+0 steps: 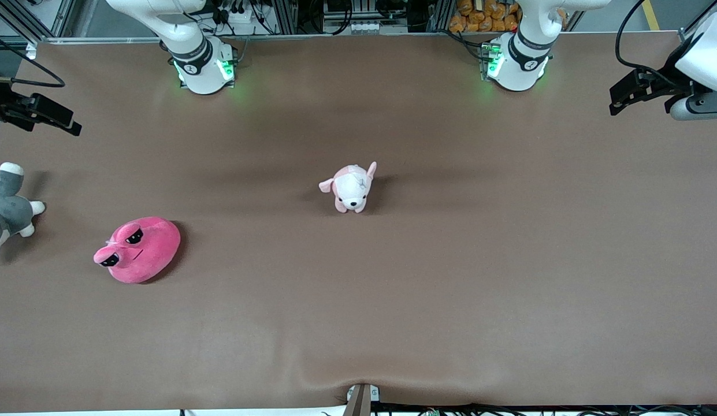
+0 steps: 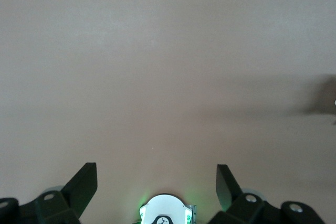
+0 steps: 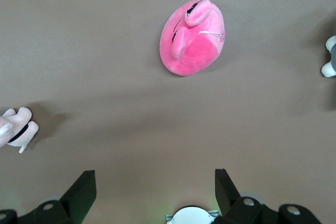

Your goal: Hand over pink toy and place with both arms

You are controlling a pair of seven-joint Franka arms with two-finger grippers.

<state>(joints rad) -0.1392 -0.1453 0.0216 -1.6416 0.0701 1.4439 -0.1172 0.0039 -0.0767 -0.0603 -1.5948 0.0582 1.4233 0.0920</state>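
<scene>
Now, reading the front view from its left edge, we first see the right claw [image 1: 75, 128] at the upper left of the frame, hanging over the edge of the brown desk [image 1: 450, 277] at the right arm's end. Its fingers [image 3: 79, 195] stand spread wide with nothing between them, as the right wrist view shows. Just below it in that frame, at the left margin, lies a grey-and-white plush animal [image 1: 8, 208], partly cut off by the frame. Next comes the pink toy [image 1: 140, 249], in the lower left part of the frame, resting on the desk with its two black eyes turned up; it touches nothing else, and in the right wrist view it sits in the upper middle [image 3: 192, 38]. Near the centre of the frame stands a small pale pink-and-white puppy plush [image 1: 351, 188], well apart from the pink toy and farther from the front camera. At the upper right of the frame we find the left claw [image 1: 615, 104], over the desk's edge at the left arm's end. Its fingers [image 2: 84, 187] are likewise spread and hold nothing, with only bare desk under them. The right arm waits while the left arm moves slowly.
</scene>
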